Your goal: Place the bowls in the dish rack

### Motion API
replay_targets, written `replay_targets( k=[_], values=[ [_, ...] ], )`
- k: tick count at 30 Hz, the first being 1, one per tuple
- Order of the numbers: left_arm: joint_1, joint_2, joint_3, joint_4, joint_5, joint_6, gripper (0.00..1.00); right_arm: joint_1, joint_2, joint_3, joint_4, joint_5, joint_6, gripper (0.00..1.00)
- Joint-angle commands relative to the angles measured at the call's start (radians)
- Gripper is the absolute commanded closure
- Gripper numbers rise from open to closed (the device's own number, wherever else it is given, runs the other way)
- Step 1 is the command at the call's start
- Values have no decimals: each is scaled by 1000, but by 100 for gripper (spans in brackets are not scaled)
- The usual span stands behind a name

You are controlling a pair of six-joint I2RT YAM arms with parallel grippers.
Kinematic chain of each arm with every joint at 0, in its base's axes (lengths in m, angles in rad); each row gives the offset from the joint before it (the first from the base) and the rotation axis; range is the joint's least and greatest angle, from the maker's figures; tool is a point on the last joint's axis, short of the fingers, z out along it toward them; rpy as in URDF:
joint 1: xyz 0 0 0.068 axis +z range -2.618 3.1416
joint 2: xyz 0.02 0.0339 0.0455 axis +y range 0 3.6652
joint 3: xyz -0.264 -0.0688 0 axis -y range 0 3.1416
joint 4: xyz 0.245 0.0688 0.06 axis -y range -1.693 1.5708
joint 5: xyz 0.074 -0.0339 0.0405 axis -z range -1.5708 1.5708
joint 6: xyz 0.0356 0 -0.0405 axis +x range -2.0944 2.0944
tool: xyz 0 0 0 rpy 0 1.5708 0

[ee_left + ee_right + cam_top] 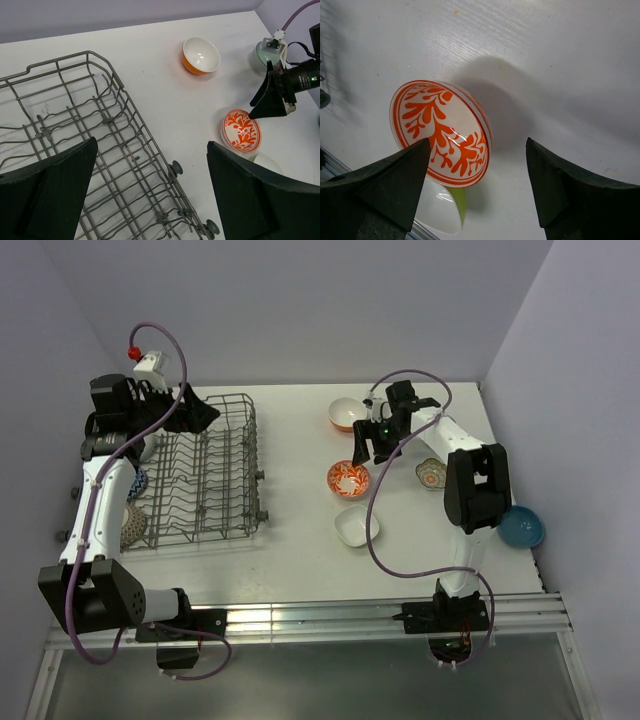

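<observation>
**Both claws open, bowls on the table**

I see the white table filling most of the top view. The dish rack sits on it at the left of the frame.

My left gripper hangs over the rack's top edge. Its fingers are spread wide with nothing in them. My right gripper is in the middle right of the frame, over the red-orange patterned bowl. Its fingers are wide apart too, and hold nothing.

The blue bowl is at the far right, tucked partly behind the right arm. The orange bowl sits in the upper middle, well apart from the rack. The white square bowl is just below the patterned one. The scalloped bowl lies beside the right arm. The pale green bowl is partly hidden behind the right gripper.

A blue-patterned bowl and a grey-patterned bowl are standing in the rack, beside the left arm.
</observation>
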Motion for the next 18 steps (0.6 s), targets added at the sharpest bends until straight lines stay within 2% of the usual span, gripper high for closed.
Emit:
replay_targets(
  k=[1, 7, 15, 18],
  values=[
    [-13, 14, 15, -2, 35, 15, 4, 4, -22, -19, -19, -10, -54, 18],
    [-21, 32, 17, -7, 38, 7, 5, 27, 18, -59, 25, -2, -26, 29],
    [-27, 26, 9, -22, 35, 16, 5, 30, 67, -64, 71, 9, 27, 54],
    [-29, 18, 8, -33, 24, 24, 5, 28, 83, -59, 71, 4, 29, 66]
  ],
)
